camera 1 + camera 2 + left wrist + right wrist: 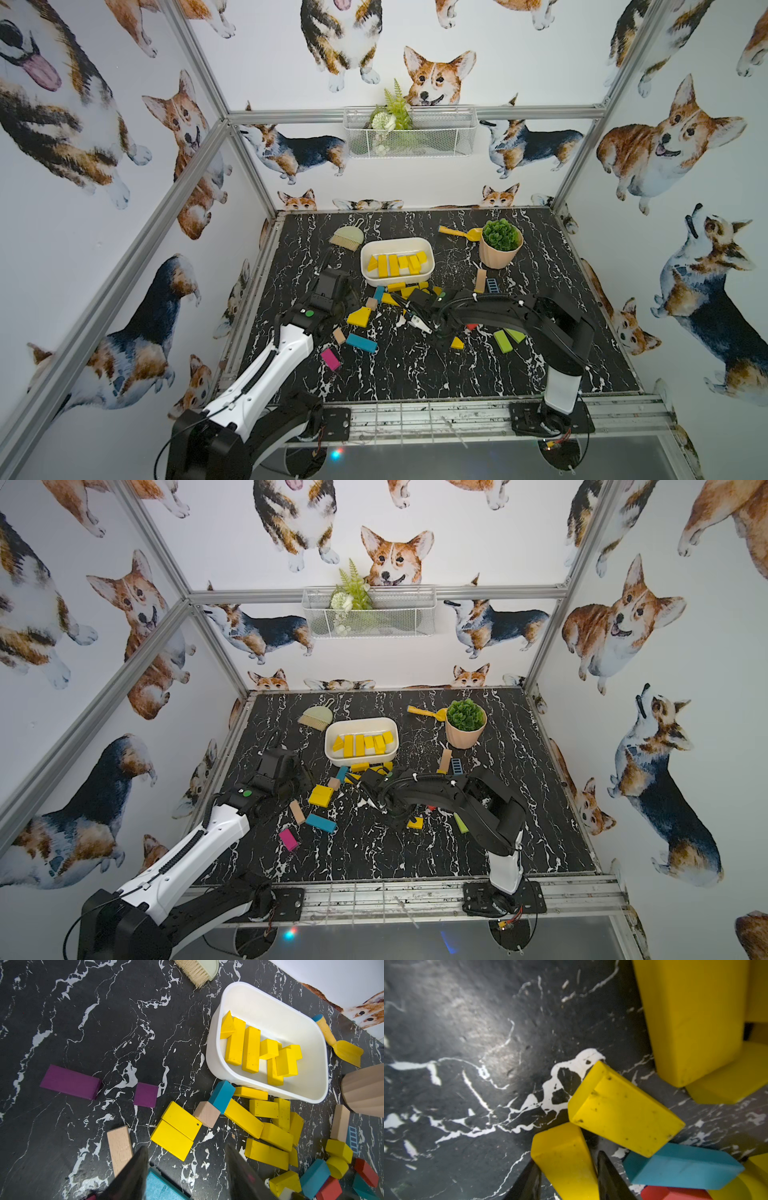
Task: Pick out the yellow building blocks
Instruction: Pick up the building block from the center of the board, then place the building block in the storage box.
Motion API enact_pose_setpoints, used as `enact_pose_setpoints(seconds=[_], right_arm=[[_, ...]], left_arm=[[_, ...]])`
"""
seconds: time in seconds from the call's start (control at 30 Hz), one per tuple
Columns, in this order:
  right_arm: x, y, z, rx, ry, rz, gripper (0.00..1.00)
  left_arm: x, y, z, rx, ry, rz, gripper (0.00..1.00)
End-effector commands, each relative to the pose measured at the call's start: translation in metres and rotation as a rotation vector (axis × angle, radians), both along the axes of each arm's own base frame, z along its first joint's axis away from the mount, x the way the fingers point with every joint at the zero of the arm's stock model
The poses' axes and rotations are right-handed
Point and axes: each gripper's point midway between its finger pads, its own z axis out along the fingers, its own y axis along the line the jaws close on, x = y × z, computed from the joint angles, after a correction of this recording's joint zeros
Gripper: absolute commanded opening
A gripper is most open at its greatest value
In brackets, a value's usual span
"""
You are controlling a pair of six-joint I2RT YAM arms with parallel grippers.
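Observation:
Several yellow building blocks (395,264) lie in the white tub (397,242), which also shows in the left wrist view (270,1097). More yellow blocks (268,1124) lie heaped just in front of it, and two flat yellow ones (176,1130) lie side by side to their left. In the right wrist view my right gripper (567,1157) is shut on a yellow block (560,1145) low over the table, a finger against each side. A yellow bar (623,1109) leans close beside it. My left gripper (185,1146) is open above the table, with a teal block showing between its fingers.
A teal bar (361,343), a pink block (330,358), lime-green bars (507,338), purple blocks (70,1081) and plain wooden blocks (120,1147) are scattered about. A brush (347,237), a yellow scoop (457,232) and a potted plant (500,243) stand at the back.

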Motion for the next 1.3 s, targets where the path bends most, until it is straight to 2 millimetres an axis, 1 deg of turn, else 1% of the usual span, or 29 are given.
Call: enact_pose_setpoints(seconds=[0.0,0.17,0.23,0.3,0.47,0.57,0.7,0.83,0.9,0.97,1.03,1.13,1.27], right_arm=[[0.005,-0.003,-0.001,-0.012,-0.03,-0.011,0.38],[0.008,-0.003,0.002,-0.013,-0.045,-0.017,0.31],[0.009,0.0,0.01,0.012,-0.052,-0.022,0.28],[0.009,0.005,0.02,0.054,-0.062,-0.028,0.26],[0.013,0.019,0.056,0.19,-0.109,-0.054,0.21],[0.027,0.032,0.086,0.303,-0.167,-0.109,0.19],[0.057,0.051,0.123,0.453,-0.239,-0.224,0.2],[0.101,0.058,0.145,0.507,-0.325,-0.384,0.19],[0.122,0.058,0.151,0.52,-0.353,-0.465,0.19],[0.143,0.058,0.155,0.525,-0.369,-0.539,0.19],[0.162,0.061,0.154,0.526,-0.366,-0.595,0.19],[0.191,0.063,0.146,0.511,-0.359,-0.675,0.19],[0.227,0.064,0.135,0.488,-0.372,-0.731,0.19]], left_arm=[[0.003,0.0,0.0,-0.004,-0.007,0.004,0.62],[0.004,-0.003,-0.003,-0.013,0.003,0.002,0.62],[0.005,-0.003,-0.003,-0.016,0.003,0.002,0.62],[0.005,-0.002,-0.004,-0.017,0.003,0.004,0.62],[0.001,0.0,-0.009,-0.024,0.011,0.017,0.62],[-0.002,0.0,-0.013,-0.034,0.012,0.022,0.62],[-0.006,0.001,-0.018,-0.043,0.017,0.029,0.62],[-0.009,0.001,-0.021,-0.056,0.022,0.028,0.62],[-0.011,0.001,-0.022,-0.06,0.024,0.027,0.62],[-0.014,0.002,-0.023,-0.064,0.022,0.028,0.62],[-0.017,0.004,-0.026,-0.063,0.021,0.033,0.62],[-0.021,0.004,-0.031,-0.072,0.026,0.034,0.62],[-0.024,0.004,-0.033,-0.079,0.028,0.034,0.62]])
